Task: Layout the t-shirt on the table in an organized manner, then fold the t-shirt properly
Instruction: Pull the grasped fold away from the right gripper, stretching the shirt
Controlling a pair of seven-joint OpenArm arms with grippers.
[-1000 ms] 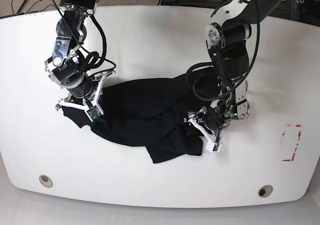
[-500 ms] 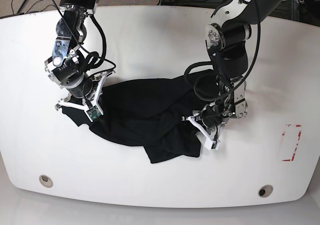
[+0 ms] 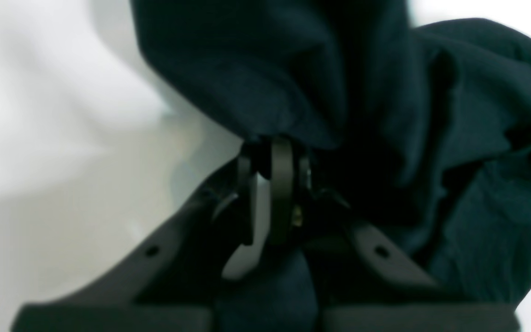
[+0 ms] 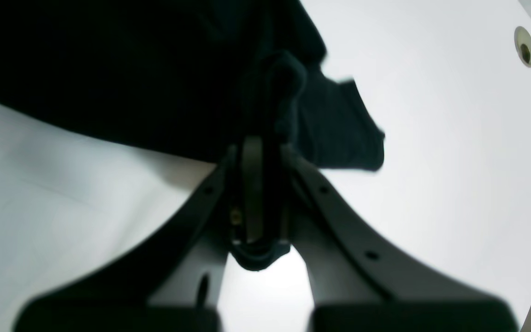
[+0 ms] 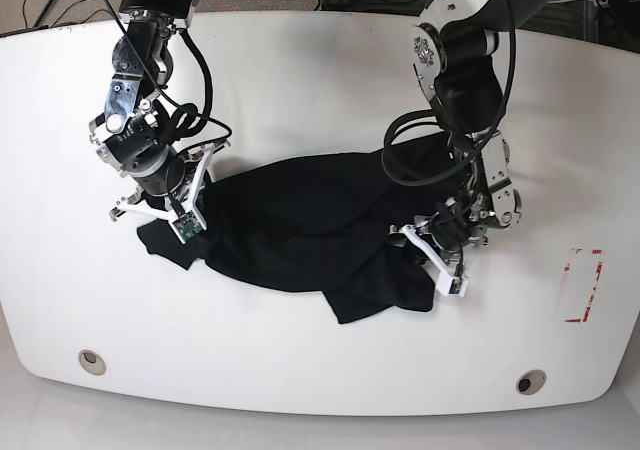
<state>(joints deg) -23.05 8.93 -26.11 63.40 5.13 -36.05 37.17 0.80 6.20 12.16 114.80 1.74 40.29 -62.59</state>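
A black t-shirt [image 5: 290, 220] lies crumpled across the middle of the white table [image 5: 320, 80], with a loose flap hanging toward the front. My left gripper [image 5: 428, 257] is at the shirt's right end, low over the table. In the left wrist view the left gripper [image 3: 274, 146] is shut on a bunched fold of the t-shirt [image 3: 385, 92]. My right gripper [image 5: 150, 215] holds the shirt's left end. In the right wrist view the right gripper [image 4: 261, 144] is shut on an edge of the t-shirt [image 4: 109, 69].
Two round grommet holes [image 5: 91, 361] [image 5: 530, 382] sit near the table's front edge. A red-outlined rectangle mark [image 5: 585, 285] is at the right. Black cables hang from both arms above the shirt. Cords and floor lie beyond the far edge.
My left gripper shut on the shirt's right end and moved right, dragging the cloth and its front flap rightward. The right arm stayed in place, still gripping.
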